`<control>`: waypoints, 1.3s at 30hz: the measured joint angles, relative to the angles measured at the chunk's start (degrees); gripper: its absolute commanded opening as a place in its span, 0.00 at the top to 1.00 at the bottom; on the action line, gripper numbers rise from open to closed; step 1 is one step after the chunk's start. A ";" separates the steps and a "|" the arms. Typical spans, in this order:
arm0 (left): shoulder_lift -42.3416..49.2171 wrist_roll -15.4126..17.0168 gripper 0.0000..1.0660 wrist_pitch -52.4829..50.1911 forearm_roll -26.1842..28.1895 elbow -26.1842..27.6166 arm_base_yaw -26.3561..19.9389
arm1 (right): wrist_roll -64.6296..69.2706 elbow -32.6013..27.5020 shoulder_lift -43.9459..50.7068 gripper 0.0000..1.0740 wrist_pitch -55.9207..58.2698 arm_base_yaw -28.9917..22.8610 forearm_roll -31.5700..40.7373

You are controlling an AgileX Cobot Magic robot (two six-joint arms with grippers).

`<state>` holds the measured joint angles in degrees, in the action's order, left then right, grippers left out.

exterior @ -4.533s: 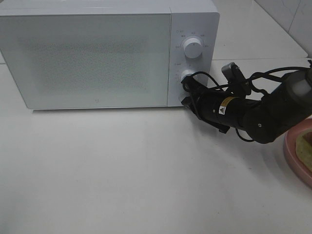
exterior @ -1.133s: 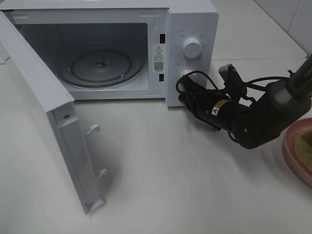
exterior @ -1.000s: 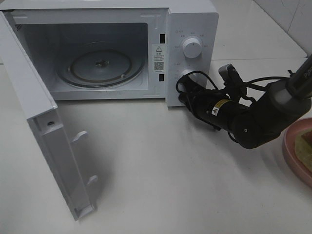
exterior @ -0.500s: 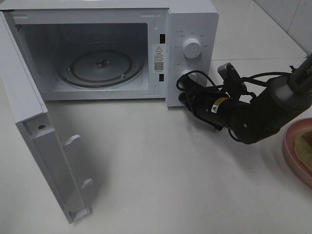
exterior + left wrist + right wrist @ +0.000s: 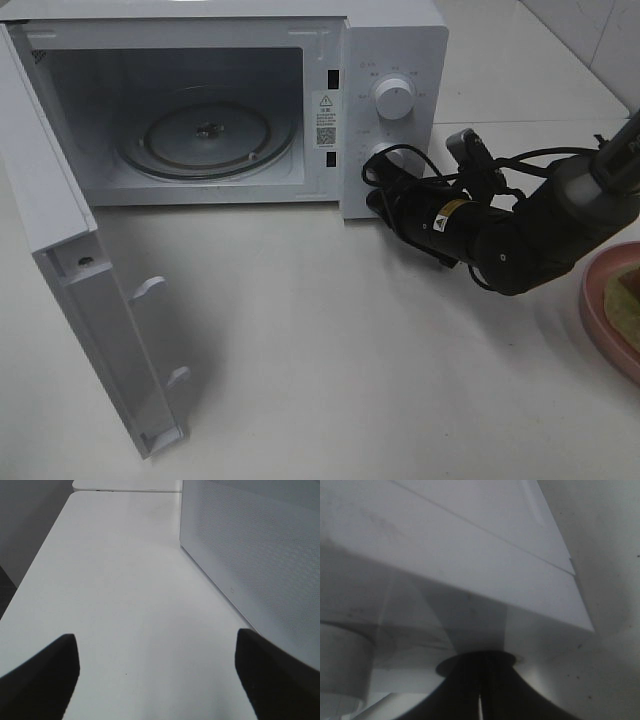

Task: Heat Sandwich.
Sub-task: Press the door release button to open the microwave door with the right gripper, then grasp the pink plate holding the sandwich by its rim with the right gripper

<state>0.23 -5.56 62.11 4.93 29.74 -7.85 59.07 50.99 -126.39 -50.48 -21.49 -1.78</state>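
Two grippers, two states: the right gripper (image 5: 378,197) has its fingers pressed together at the microwave's (image 5: 395,40) control panel, just below the lower knob (image 5: 385,152). The left gripper (image 5: 157,670) hangs spread wide beside the open door (image 5: 80,300). The sandwich (image 5: 628,305) sits on its pink plate (image 5: 598,300) far to the right, partly in view, well apart from the microwave.

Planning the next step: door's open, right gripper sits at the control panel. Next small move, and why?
Probably back the shut right gripper off the control panel and toward the sandwich on its pink plate: the door stands wide open and the turntable is bare.
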 measured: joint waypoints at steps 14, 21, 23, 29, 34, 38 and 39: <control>0.00 0.00 0.24 0.00 0.00 0.00 0.00 | -0.34 -2.75 1.49 1.00 -3.50 0.11 0.06; 0.00 0.00 0.24 0.00 0.00 0.00 0.00 | -0.52 -4.98 3.78 1.00 -3.50 0.29 -0.86; 0.00 0.00 0.24 0.00 0.00 0.00 0.00 | -0.52 -5.96 4.70 1.00 -3.67 0.52 -1.89; 0.00 0.00 0.24 0.00 0.00 0.00 0.00 | -0.29 -8.54 7.91 1.00 -7.33 1.20 -3.67; 0.00 0.00 0.24 0.00 0.00 0.00 0.00 | 0.11 -9.45 9.11 1.00 -6.70 1.43 -4.01; 0.00 0.00 0.24 0.00 0.00 0.00 0.00 | 0.17 -11.34 10.43 1.00 -6.53 1.49 -5.73; 0.00 0.00 0.24 0.00 0.00 0.00 0.00 | 0.17 -12.38 11.17 1.00 -6.42 1.49 -6.53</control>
<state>0.23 -5.56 62.11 4.93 29.74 -7.85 59.24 38.62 -115.22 -56.89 -20.00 -8.31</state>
